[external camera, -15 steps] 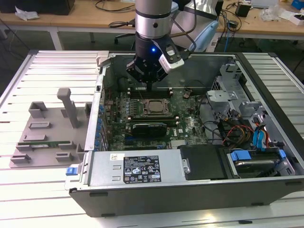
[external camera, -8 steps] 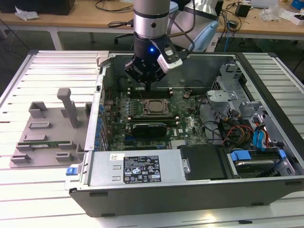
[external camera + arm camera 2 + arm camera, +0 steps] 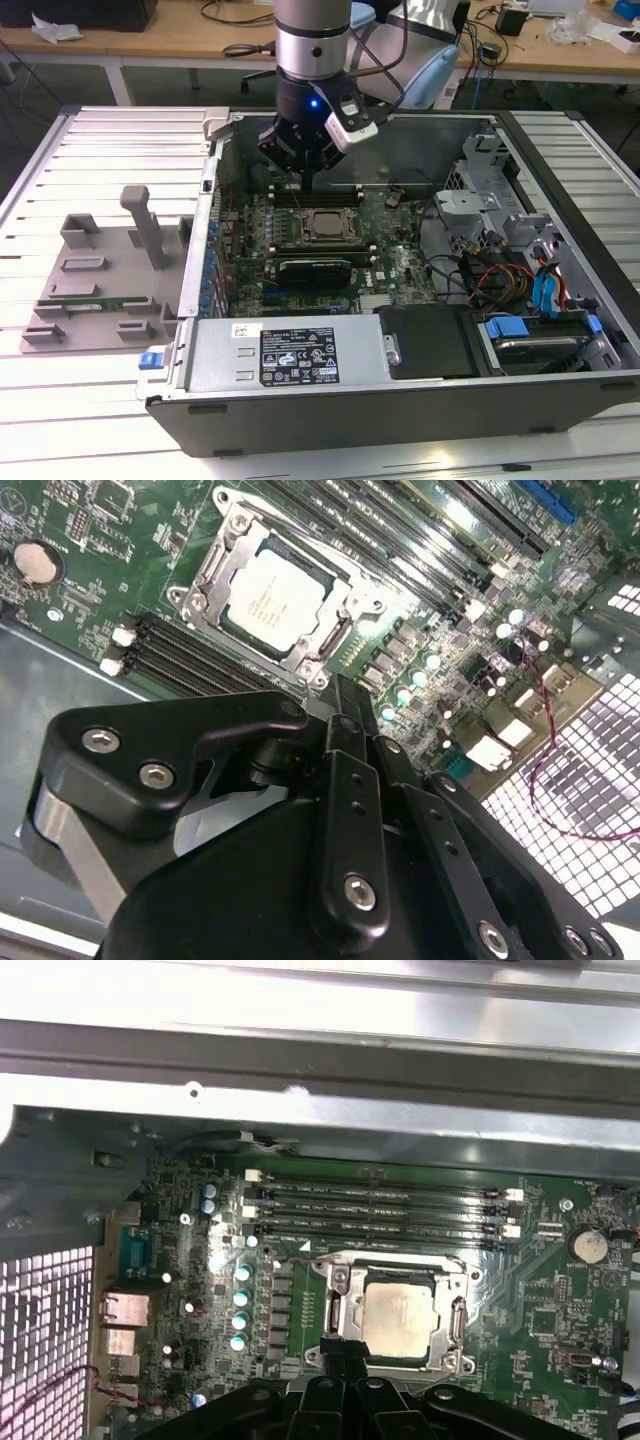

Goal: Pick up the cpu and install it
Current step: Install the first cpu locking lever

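1. The small flat square cpu with a silvery-grey metal top (image 3: 272, 596) (image 3: 398, 1317) (image 3: 322, 225) lies flat inside the metal socket frame (image 3: 338, 630) on the green motherboard (image 3: 300, 1290), level and square to the frame
2. The black fingers (image 3: 345, 715) look closed together with nothing between them, their tips just above the frame edge beside the cpu
3. In the exterior view the black gripper (image 3: 310, 180) hangs at 12 o'clock of the cpu, over the black memory slots (image 3: 380, 1205)
4. The grey open computer case (image 3: 420, 400) walls stand well apart from the gripper on all sides; a long black graphics card (image 3: 315, 268) lies at 6 o'clock of the cpu
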